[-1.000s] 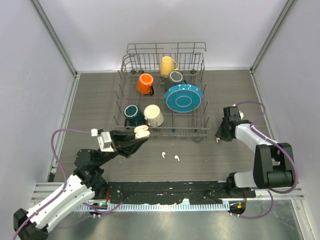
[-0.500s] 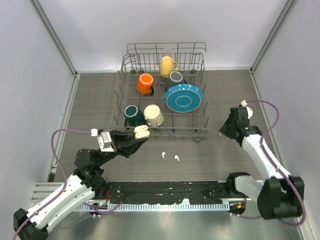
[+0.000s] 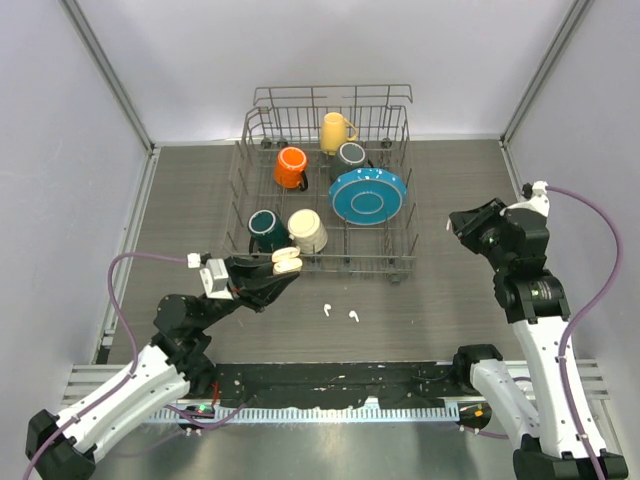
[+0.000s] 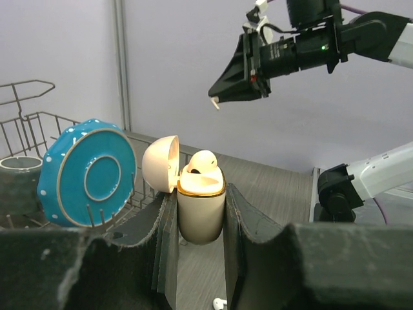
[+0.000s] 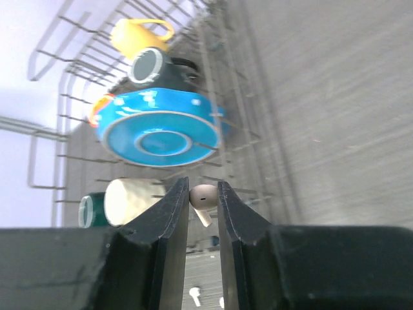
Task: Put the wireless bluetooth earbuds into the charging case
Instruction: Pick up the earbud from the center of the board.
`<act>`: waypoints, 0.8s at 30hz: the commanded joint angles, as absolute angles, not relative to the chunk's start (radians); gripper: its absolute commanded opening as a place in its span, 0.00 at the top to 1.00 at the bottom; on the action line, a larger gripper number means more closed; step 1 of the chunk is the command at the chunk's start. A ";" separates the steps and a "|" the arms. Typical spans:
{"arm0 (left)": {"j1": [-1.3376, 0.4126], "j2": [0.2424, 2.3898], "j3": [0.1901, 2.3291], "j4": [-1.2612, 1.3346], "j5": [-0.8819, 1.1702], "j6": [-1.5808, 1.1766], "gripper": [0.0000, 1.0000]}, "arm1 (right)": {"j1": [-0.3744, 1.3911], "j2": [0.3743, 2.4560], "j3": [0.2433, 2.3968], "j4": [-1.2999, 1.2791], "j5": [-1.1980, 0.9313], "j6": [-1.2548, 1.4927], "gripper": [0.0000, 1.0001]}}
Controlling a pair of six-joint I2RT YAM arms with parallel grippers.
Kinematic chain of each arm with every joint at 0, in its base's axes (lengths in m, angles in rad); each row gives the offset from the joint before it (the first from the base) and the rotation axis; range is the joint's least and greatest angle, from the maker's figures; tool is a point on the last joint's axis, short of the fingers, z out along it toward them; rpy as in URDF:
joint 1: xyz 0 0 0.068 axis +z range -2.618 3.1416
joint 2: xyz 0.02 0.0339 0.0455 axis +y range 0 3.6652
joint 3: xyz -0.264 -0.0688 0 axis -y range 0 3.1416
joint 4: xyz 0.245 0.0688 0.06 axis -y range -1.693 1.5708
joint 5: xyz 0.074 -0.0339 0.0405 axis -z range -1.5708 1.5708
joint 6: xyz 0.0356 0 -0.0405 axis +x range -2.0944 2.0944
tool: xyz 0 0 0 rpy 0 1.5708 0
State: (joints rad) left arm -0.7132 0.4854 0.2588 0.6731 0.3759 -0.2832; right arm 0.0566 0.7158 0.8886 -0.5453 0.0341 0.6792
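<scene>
My left gripper [image 3: 284,267] [image 4: 201,197] is shut on the charging case [image 3: 286,262] [image 4: 201,213], a cream rounded case held upright above the table. Its lid [image 4: 160,163] is swung open to the left. One white earbud [image 4: 204,161] sits in the case. My right gripper [image 3: 457,224] [image 5: 204,192] is shut on another earbud [image 5: 204,198], held high at the right, stem pointing down. From the left wrist view that gripper [image 4: 240,77] hangs above and beyond the case. Two loose earbuds [image 3: 326,310] [image 3: 353,316] lie on the table in front of the rack.
A wire dish rack [image 3: 415,240] stands at mid-table, just behind the case. It holds a blue plate [image 3: 367,195] and orange [image 3: 291,167], yellow [image 3: 334,131], grey [image 3: 351,155], green [image 3: 266,230] and cream [image 3: 307,231] mugs. White walls enclose the table.
My right arm has lifted off the table and swung up and to the right with the earbud still in its jaws. The left arm and the case have barely moved.
</scene>
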 commanded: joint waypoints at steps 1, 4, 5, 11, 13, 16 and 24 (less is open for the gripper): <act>-0.713 0.506 0.261 0.775 0.351 -0.298 1.00 | 0.060 0.681 0.968 -0.447 -0.115 0.761 0.94; -0.713 0.534 0.259 0.810 0.354 -0.305 1.00 | 0.061 0.652 0.974 -0.387 -0.164 0.796 0.96; -0.713 0.549 0.261 0.818 0.360 -0.310 1.00 | 0.064 0.643 0.974 -0.370 -0.178 0.822 0.96; -0.713 0.594 0.262 0.864 0.368 -0.325 1.00 | 0.066 0.611 0.959 -0.285 -0.206 0.873 0.96; -0.713 0.603 0.270 0.867 0.368 -0.327 1.00 | 0.066 0.618 0.963 -0.281 -0.224 0.879 0.96; -0.712 0.607 0.272 0.867 0.367 -0.328 1.00 | 0.069 0.647 0.974 -0.278 -0.258 0.884 0.96; -0.713 0.611 0.268 0.870 0.367 -0.330 1.00 | 0.222 0.712 0.982 -0.236 -0.172 0.891 0.97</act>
